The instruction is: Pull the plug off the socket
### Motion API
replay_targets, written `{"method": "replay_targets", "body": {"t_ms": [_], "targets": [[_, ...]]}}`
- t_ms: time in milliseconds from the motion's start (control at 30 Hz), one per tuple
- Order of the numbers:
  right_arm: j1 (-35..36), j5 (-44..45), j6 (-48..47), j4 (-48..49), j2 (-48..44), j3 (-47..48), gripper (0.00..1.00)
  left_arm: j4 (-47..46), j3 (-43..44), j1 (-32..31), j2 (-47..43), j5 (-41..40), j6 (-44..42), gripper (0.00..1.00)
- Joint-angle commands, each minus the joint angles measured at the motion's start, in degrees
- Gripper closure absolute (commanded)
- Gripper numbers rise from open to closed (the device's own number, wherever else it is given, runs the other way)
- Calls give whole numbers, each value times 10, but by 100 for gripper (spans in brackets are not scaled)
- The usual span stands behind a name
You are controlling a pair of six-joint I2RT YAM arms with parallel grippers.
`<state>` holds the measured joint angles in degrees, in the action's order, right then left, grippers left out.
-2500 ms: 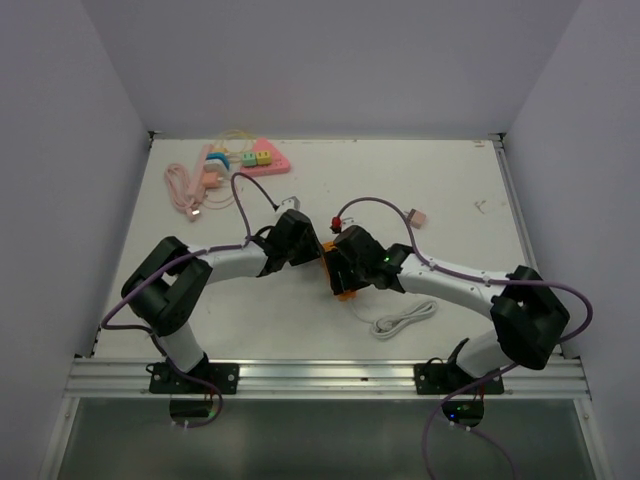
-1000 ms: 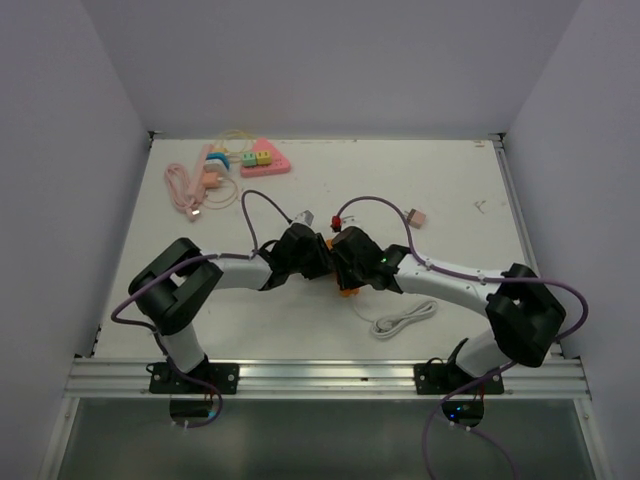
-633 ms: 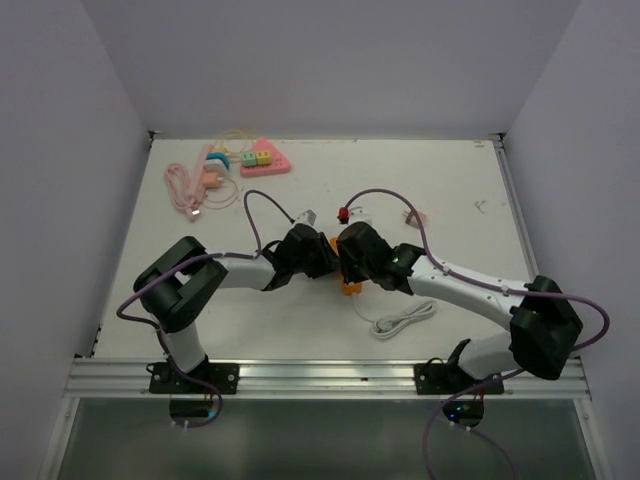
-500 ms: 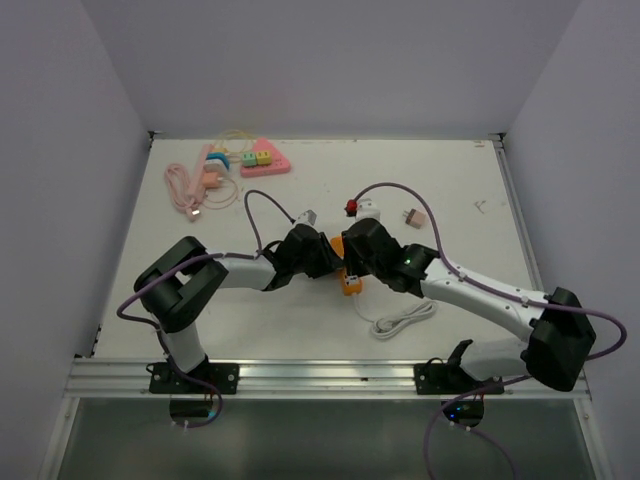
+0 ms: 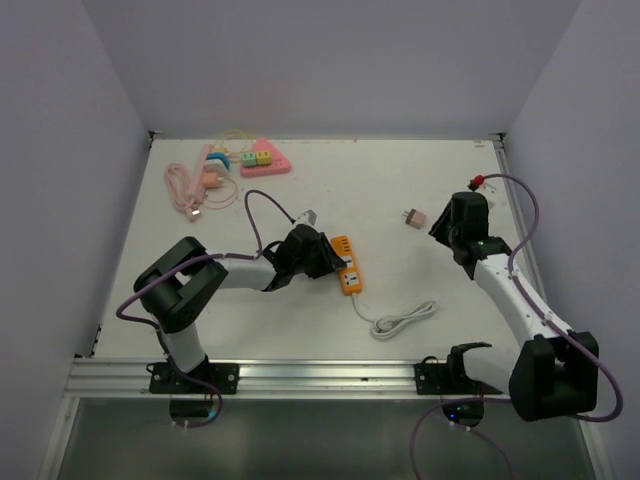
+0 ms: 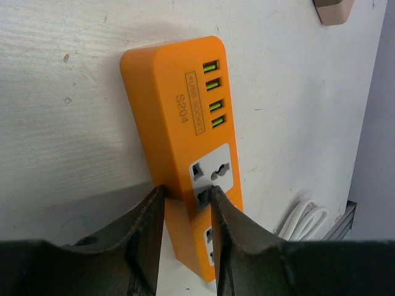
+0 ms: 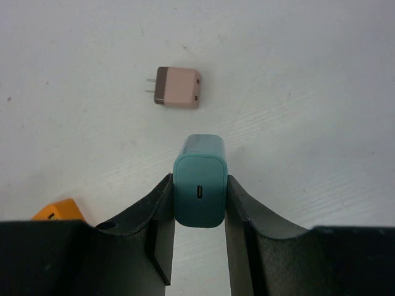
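Observation:
The orange socket strip [image 5: 347,265] lies on the white table [image 5: 400,180] at the centre, its outlets bare. My left gripper [image 5: 326,262] is shut across its near part; in the left wrist view the fingers [image 6: 148,228] pinch the socket strip [image 6: 185,123] at the gripper [image 6: 186,194]. My right gripper [image 5: 458,228] hangs over the right side of the table, well apart from the strip. In the right wrist view the right gripper [image 7: 199,180] is shut on a teal plug [image 7: 199,163], held off the table with its USB port towards the camera.
A pink plug [image 5: 411,217] lies loose between the strip and the right gripper, just beyond the teal plug in the wrist view [image 7: 178,87]. The strip's white cable [image 5: 405,320] is coiled near the front edge. A pink toy [image 5: 262,157] and pink cable [image 5: 185,190] sit back left.
My right gripper has pulled the teal plug out of the orange strip and carried it away to the right. The left gripper has moved and closed on the strip.

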<state>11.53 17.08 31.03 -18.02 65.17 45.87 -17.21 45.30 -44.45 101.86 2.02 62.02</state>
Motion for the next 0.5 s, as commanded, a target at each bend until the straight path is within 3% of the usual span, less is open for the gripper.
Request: {"method": "replay_targets", "body": {"t_ms": [0, 267, 467], "targets": [[-75, -87, 61, 95, 25, -26, 100, 138, -28, -11, 32, -33, -30, 66], [-207, -228, 141, 299, 149, -70, 100, 138, -22, -11, 26, -29, -40, 64], [-223, -347, 169, 409, 246, -60, 100, 142, -16, -11, 25, -33, -49, 61]]}}
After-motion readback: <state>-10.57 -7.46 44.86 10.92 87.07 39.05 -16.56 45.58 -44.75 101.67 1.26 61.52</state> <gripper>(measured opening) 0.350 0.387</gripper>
